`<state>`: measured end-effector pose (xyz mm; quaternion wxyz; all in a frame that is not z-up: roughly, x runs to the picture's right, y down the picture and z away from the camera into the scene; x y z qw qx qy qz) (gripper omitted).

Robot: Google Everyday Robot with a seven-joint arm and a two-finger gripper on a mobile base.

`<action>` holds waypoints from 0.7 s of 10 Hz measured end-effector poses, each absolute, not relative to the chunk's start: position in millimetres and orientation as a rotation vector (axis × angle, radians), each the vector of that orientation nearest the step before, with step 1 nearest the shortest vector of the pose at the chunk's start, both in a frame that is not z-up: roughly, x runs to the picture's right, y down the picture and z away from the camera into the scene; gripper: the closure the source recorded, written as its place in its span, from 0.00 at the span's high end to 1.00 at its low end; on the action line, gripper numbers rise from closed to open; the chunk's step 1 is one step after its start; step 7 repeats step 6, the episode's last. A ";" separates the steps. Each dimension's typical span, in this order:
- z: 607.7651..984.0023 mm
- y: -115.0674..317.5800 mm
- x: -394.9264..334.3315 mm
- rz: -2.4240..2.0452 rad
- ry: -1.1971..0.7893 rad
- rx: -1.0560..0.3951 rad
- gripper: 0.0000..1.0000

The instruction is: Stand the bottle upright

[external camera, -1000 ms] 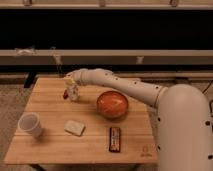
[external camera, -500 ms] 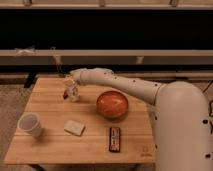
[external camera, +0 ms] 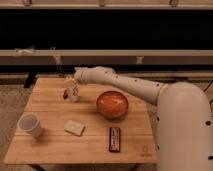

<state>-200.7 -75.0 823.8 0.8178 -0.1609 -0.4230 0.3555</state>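
One arm (external camera: 125,85), white and jointed, reaches from the robot's body at lower right across to the far-left part of a light wooden table (external camera: 55,145). One gripper (external camera: 71,85) hangs at the arm's end, right over the bottle; can't tell how the gripper is set or whether it has hold of anything.

One small slim whitish plastic bottle with a pale label and brownish-orange marks (external camera: 71,92) sits on the table's far-left area, directly under the gripper. It looks roughly upright, maybe a little tilted; can't say for sure. Contact with the gripper: can't tell either.

Other items on the table, one of each:
- one orange round bowl (external camera: 112,104), right of the bottle, near but apart from it
- one white paper cup (external camera: 30,124), upright near the left front edge, well apart from the bottle
- one flat white rectangular block (external camera: 74,128), between cup and bowl, nearer the front
- one dark rectangular bar with reddish marking (external camera: 115,139), in front of the bowl, lying flat, long side running front to back

Five loose items total, none touching each other.
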 end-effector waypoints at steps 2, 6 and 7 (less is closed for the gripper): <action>813.2 -79.3 -192.2 0.729 -0.947 -0.397 0.80; 796.2 -86.2 -179.3 0.696 -1.019 -0.456 0.80; 796.2 -86.2 -179.3 0.696 -1.019 -0.456 0.80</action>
